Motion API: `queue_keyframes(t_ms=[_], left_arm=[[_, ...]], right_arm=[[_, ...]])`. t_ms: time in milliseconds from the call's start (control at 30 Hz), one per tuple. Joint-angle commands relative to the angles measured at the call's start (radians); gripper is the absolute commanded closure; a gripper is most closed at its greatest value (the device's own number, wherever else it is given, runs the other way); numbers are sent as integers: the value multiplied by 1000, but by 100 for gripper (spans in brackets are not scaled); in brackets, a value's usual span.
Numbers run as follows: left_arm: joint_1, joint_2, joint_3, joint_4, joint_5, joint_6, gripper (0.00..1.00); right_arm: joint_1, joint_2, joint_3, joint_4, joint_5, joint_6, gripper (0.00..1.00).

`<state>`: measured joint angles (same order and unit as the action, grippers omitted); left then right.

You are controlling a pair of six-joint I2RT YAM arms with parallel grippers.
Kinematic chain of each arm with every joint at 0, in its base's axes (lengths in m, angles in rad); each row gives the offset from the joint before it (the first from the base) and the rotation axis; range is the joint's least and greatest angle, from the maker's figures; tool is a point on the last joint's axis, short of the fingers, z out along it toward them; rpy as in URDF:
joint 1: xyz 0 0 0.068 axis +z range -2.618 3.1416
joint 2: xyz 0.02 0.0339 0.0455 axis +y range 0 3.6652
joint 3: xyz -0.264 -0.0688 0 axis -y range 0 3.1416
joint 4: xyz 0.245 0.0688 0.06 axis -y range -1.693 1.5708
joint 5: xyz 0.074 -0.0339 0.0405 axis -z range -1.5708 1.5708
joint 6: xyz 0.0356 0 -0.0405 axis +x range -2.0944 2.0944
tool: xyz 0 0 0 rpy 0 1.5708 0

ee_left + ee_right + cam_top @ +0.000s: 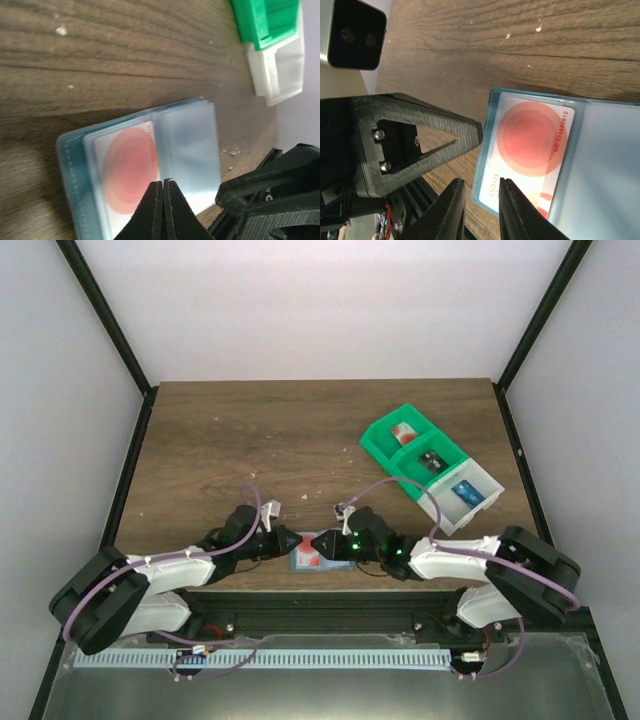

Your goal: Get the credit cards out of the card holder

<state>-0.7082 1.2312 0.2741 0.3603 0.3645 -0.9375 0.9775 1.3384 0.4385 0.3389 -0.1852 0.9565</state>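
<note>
The light-blue card holder (298, 565) lies open and flat near the table's front edge, between both grippers. In one half sits a white credit card (535, 140) with a red disc, also seen in the left wrist view (127, 175). The other half (190, 145) shows only a cloudy clear sleeve. My left gripper (163, 181) is shut, its tips over the holder's centre crease, with nothing visible between them. My right gripper (480, 182) stands slightly open, one finger over the card's corner, the other over bare wood beside the holder's edge.
A green-and-white compartment bin (430, 465) with cards in its pockets stands at the back right, its corner showing in the left wrist view (272, 45). Small crumbs dot the wooden table (250, 440). The table's front rail runs just in front of both grippers.
</note>
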Motion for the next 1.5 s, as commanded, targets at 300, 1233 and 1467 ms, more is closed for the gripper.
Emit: queue_keyframes(t_ms=[300, 1233, 1467], left_arm=[[4, 67, -44, -15, -24, 55, 100], [5, 97, -85, 16, -30, 66, 100], [5, 104, -92, 27, -30, 63, 100]], right_arm=[[13, 161, 88, -25, 9, 1, 79], [13, 235, 63, 21, 12, 42, 79], [13, 234, 22, 108, -13, 64, 89]])
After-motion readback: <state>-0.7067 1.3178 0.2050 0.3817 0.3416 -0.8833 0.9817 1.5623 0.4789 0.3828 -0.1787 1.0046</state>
